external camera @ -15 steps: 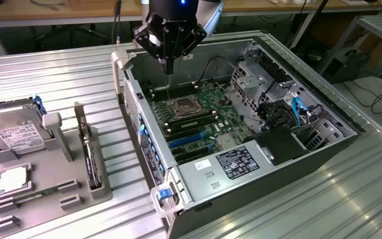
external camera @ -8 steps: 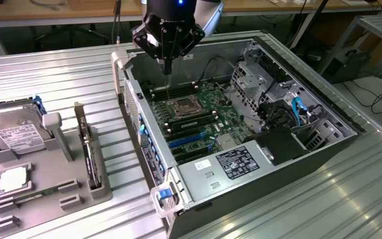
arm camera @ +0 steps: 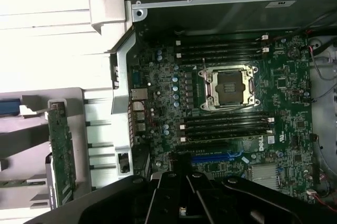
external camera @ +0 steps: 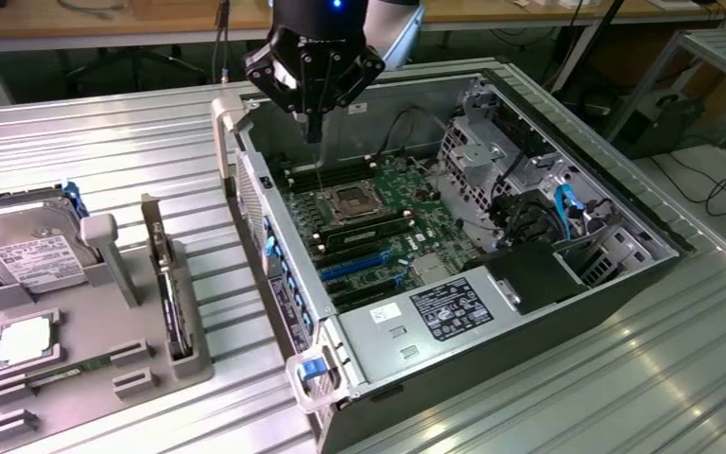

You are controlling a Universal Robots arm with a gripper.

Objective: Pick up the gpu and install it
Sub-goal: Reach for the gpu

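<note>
At the lower left of the exterior view, nearest the camera, a grey moulded plastic holder sits on a ribbed, silvery metal worktop. A square processor chip with a pale metal lid lies flat in it. The gpu, a thin, dark, flat circuit card, stands on edge in a slot of the holder. It reads as a narrow strip with a pale bracket at its far end. In the wrist view the gpu shows a green face dotted with components. Just behind the chip, a silver hard drive with a white label rests in the holder. To the right, across the centre, an open grey steel computer case lies on its side. It exposes a green motherboard with a square metal socket and blue slots. At the upper centre, the robot arm holds its black jaws closed and empty. Their tips point down over the far end of the case, well apart from the gpu. Wooden desks cross the top edge.
</note>
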